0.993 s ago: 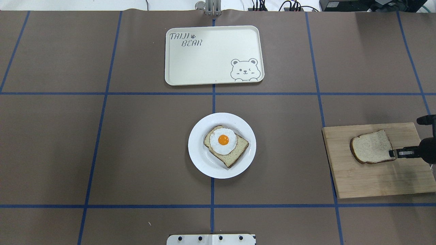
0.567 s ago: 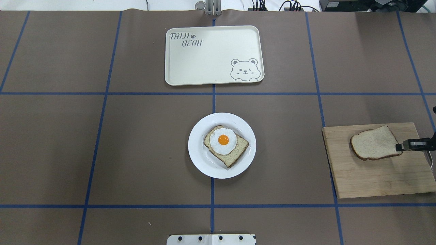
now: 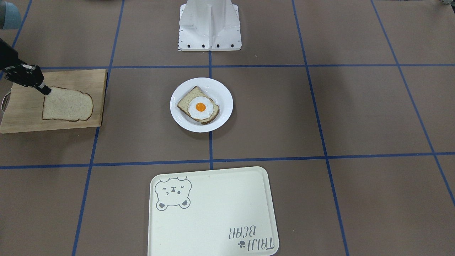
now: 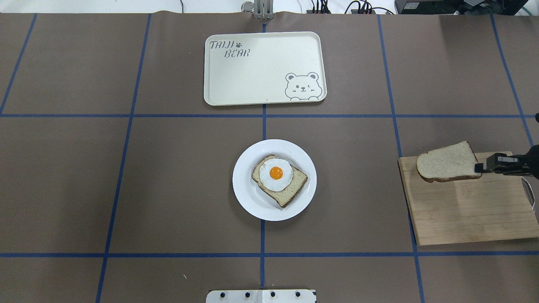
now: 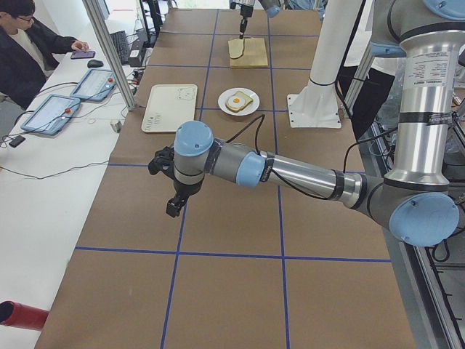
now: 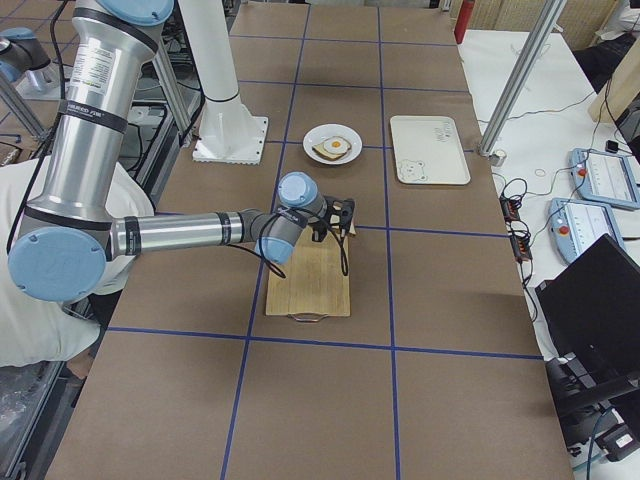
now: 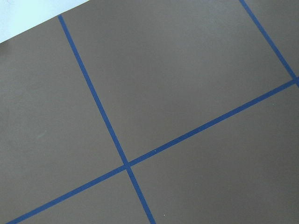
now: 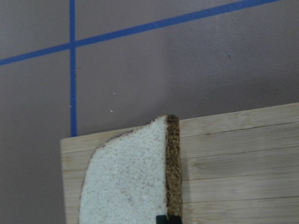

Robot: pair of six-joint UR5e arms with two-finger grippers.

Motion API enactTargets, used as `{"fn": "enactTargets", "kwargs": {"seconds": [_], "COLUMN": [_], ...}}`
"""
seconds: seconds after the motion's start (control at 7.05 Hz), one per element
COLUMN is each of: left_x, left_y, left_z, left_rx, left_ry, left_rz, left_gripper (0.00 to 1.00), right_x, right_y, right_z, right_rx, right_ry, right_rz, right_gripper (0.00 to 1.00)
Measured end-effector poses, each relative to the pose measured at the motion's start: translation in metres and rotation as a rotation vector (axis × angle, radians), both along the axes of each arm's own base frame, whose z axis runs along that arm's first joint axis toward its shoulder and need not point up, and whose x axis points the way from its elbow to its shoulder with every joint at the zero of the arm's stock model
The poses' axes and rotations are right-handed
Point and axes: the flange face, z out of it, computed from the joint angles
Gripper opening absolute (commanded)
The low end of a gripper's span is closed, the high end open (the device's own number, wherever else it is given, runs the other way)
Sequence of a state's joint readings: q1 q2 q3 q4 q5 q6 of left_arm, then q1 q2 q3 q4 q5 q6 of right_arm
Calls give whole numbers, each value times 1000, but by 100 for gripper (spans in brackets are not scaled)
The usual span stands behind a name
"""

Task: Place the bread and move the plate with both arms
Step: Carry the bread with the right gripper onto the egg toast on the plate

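grip first: the right arm's black two-finger tool (image 4: 480, 167) is pinched narrow on the flat crust edge of the plain slice of pale, speckled sandwich bread (image 4: 448, 162). the slice juts out ahead of the tips, rounded top leading. that edge hold leaves the underside free to be laid flat on something. the slice looks clear of the pale slatted wooden cutting board (image 4: 467, 214) beneath the tool, since its outline crosses the board's edge in the overhead view. the crumb is thin and soft and would probably sag or tear if swung fast. the dark brown crust is the firmer part, which is likely why the pinch is there.

well to the left of the tool, across brown paper-covered desk (image 4: 168, 189) taped in blue squares, sits the round glossy white plate (image 4: 248, 202) with a raised rim. it carries a second slice topped with a fried egg (image 4: 276, 172) — the likely landing spot. the cream rectangular tray with a bear drawing (image 4: 261, 71) is also to the left, off to the side away from the robot.

the left arm's tool (image 5: 172, 206) hangs over bare desk, well apart from everything — wide or narrow, i cannot tell.
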State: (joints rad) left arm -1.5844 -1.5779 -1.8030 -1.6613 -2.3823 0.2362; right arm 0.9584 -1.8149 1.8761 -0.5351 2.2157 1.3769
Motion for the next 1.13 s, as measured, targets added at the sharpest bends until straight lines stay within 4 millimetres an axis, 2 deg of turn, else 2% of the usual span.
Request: {"fn": "enactTargets", "kwargs": {"seconds": [0.28,0.43,0.57,0.85,0.99,1.13], "left_x": [0,0,0,1,1,1], "left_y": [3,4,4,4,4,4], "left_z": [2,2,3,5,6,6], "left_rx": [-4,-5,-6,-10,-11,-12], "left_ry": [0,0,0,0,0,0], "left_rz": [0,0,1,1,1,1], "left_gripper": [99,99,99,99,99,99], "right_x": [-28,-58,-97,-178,-220,-258], "right_y": [-23,-29,-29,-10,6,24], "right_z": [-60,-88,-121,-197,-230,-255], "right_rx": [-69,-91,-114,-178,-208,-238], "right_ry": [-118,-161,-185,-170,-149,-120], "right_rz": [83,128,177,287,350,407], "right_gripper": [0,0,0,0,0,0]}}
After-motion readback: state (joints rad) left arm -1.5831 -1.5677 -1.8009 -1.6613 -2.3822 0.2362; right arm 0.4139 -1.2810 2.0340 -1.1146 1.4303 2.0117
